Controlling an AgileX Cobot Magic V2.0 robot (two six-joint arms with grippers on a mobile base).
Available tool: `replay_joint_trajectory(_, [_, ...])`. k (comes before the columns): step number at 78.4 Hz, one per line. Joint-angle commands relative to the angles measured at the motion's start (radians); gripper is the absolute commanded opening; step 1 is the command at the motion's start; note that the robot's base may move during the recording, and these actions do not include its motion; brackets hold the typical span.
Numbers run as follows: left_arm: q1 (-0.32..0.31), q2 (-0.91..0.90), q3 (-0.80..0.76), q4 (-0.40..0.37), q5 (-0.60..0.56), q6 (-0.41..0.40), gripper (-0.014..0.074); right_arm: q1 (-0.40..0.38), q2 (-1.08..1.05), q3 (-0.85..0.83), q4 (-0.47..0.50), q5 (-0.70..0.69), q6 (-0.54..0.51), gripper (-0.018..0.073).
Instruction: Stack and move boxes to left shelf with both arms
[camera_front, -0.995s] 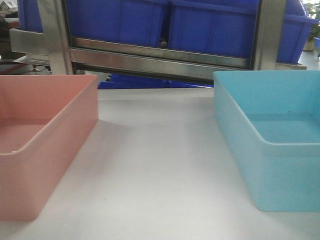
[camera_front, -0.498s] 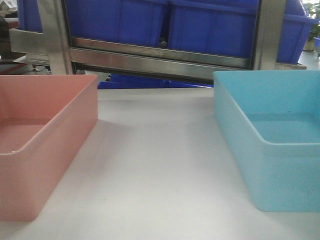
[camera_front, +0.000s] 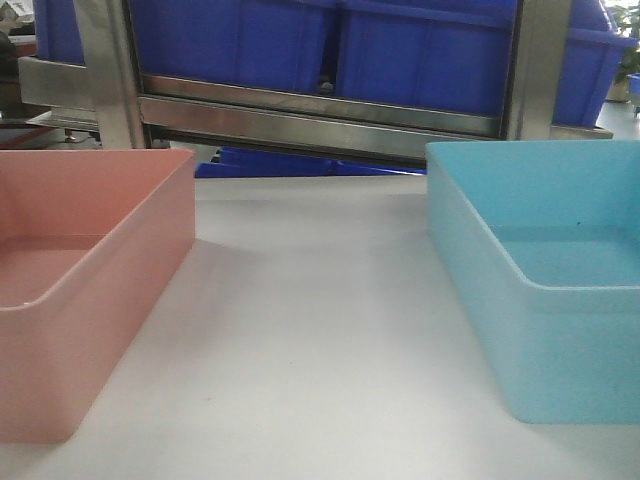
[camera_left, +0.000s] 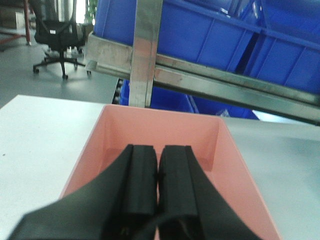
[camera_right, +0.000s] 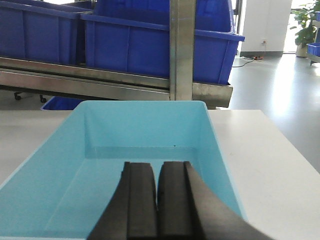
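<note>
Nearest: left gripper (camera_left: 158, 150) above pink box (camera_front: 120, 290), fingers pressed together. Right gripper (camera_right: 158, 167) above blue box (camera_front: 560, 340), fingers likewise together. Two boxes on white table (camera_front: 320, 330): one pink at left, one blue at right, well apart, open tops up, long axes near-to-far. Beyond: one steel rack (camera_front: 320, 118) with at least two crates (camera_front: 240, 40).

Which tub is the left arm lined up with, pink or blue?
The salmon pink tub: the left gripper points into it. The sky blue tub faces the right gripper instead.
</note>
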Motion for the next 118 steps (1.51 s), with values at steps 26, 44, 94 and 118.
replay_joint_trajectory(26, [-0.001,0.522,-0.333,-0.002,0.188,-0.002,-0.0001,-0.005,-0.019,-0.028,-0.007,-0.089,-0.005,0.0049])
replay_joint_trajectory(44, [0.001,0.841,-0.558,0.009,0.403,-0.002,-0.0001,-0.005,-0.019,-0.028,-0.007,-0.089,-0.005,0.0049])
replay_joint_trajectory(94, [0.226,1.457,-1.206,0.024,0.877,0.254,0.0241,-0.005,-0.019,-0.028,-0.007,-0.089,-0.005,0.0049])
replay_joint_trajectory(118, [0.246,1.585,-1.220,0.051,0.858,0.263,0.0391,-0.005,-0.019,-0.028,-0.007,-0.089,-0.005,0.0049])
